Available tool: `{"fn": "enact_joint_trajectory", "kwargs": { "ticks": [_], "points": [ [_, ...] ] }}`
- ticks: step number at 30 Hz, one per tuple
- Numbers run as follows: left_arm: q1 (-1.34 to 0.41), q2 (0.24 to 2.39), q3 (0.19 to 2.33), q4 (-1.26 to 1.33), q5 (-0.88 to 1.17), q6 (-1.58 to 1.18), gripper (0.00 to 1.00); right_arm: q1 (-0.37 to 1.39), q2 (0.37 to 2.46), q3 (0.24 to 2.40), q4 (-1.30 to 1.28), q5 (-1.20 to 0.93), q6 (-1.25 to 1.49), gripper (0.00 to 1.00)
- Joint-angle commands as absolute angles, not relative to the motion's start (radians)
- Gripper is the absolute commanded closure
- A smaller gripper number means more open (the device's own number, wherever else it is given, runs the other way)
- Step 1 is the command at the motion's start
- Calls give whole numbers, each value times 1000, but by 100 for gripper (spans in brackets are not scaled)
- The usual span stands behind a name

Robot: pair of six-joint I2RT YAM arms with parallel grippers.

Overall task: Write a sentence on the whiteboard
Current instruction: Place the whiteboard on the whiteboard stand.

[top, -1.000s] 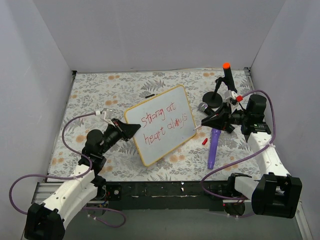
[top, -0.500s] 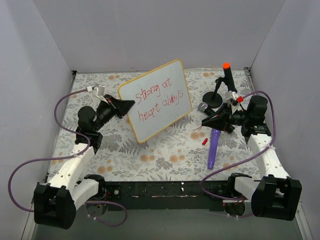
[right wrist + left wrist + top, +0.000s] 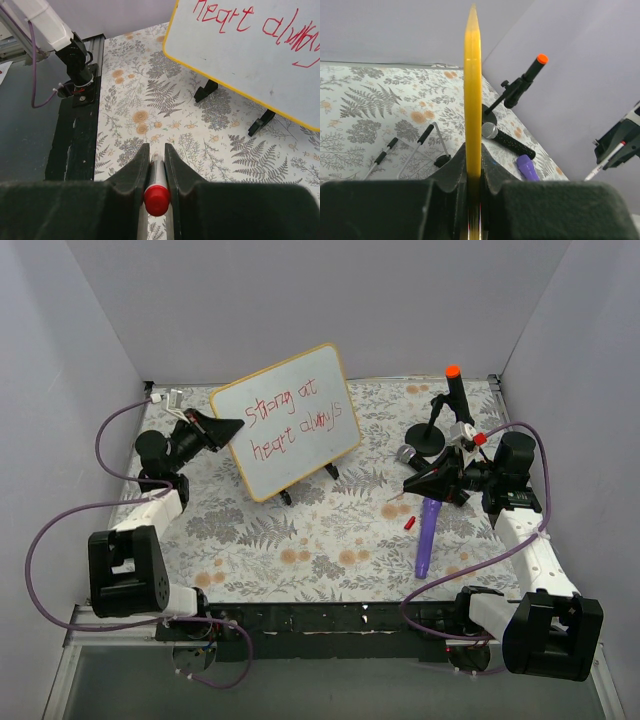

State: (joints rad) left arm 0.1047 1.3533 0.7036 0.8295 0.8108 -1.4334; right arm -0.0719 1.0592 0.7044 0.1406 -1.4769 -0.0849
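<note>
Board (image 3: 280,472) up on edge just left of the centre of the worktop (image 3: 330,540), face turned to the middle, and the sentence (image 3: 272,445) reads in red across two lines: "Strong at" over "heart always". By the look of it the writing is finished. The left gripper (image 3: 235,426) is pressed tight on the board's left frame edge, and from the left wrist that yellow rim (image 3: 472,90) runs straight up out of the jaws. Two black feet (image 3: 206,91) hang at the lower edge; whether they touch the worktop, I can't tell. My read is that it's light and stiff, so it won't sag, but a pinch at one edge lets it pivot. The glossy face looks slippery and fresh ink would smear, so the frame is the place to hold, clear of the words. Across on the right, well apart, the right gripper (image 3: 412,483) is closed on the marker (image 3: 157,197), with a mic stand (image 3: 445,410), microphone (image 3: 405,453) and small red cap (image 3: 409,524) nearby.
</note>
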Motion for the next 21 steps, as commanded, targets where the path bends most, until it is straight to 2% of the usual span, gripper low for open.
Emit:
{"fn": "enact_joint_trajectory", "kwargs": {
  "ticks": [1, 13, 21],
  "points": [
    [141, 1399, 788, 1107, 957, -1534, 100, -77, 1054, 695, 186, -1509, -77, 99],
    [206, 1617, 804, 1284, 1020, -1588, 100, -77, 1072, 689, 192, -1511, -77, 99],
    [212, 1661, 819, 1406, 1002, -1655, 100, -77, 1089, 687, 195, -1509, -77, 99]
  ]
}}
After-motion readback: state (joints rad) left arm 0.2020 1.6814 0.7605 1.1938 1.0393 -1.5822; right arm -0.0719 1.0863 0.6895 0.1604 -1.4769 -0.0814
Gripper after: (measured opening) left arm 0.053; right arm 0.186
